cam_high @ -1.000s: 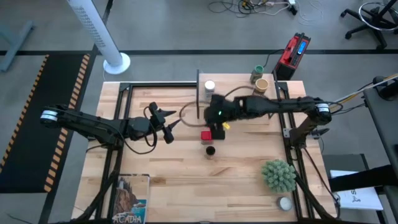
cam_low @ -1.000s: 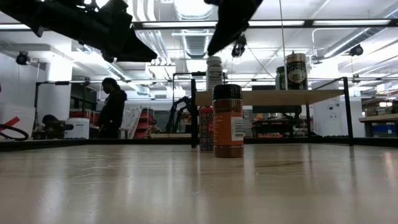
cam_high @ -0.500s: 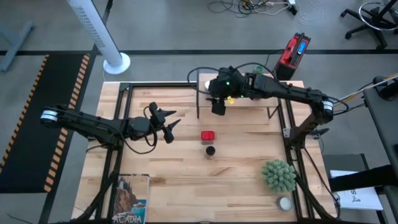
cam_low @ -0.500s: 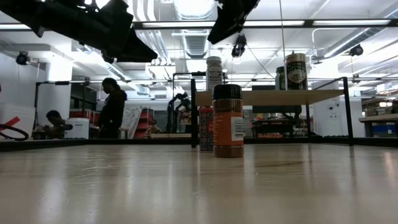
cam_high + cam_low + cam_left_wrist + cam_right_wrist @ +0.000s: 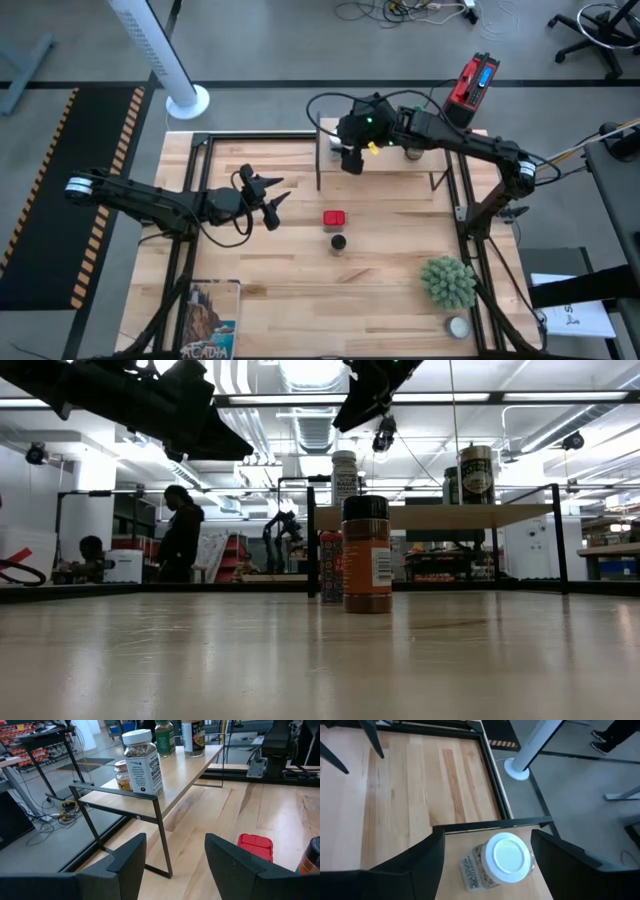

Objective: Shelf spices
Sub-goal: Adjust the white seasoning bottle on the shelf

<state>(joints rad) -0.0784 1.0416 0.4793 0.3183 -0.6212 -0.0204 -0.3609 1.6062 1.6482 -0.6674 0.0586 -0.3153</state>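
Right gripper [image 5: 347, 160]: hovered open above the white-lidded jar [image 5: 506, 856] on the shelf [image 5: 385, 160] (holding nothing).
Left gripper [image 5: 272, 205]: open, waited left of the red tin [image 5: 334, 217].

Pale wood worktop [image 5: 260, 270], planked, with a soft satin sheen. The shelf [image 5: 190, 767] has the same light wood on top, on thin matt black metal legs. Clear glossy jar [image 5: 497, 862] wears a smooth white plastic lid. Red tin [image 5: 255, 846] looks glossy; left pincer [image 5: 175, 862] fingers are matt black.
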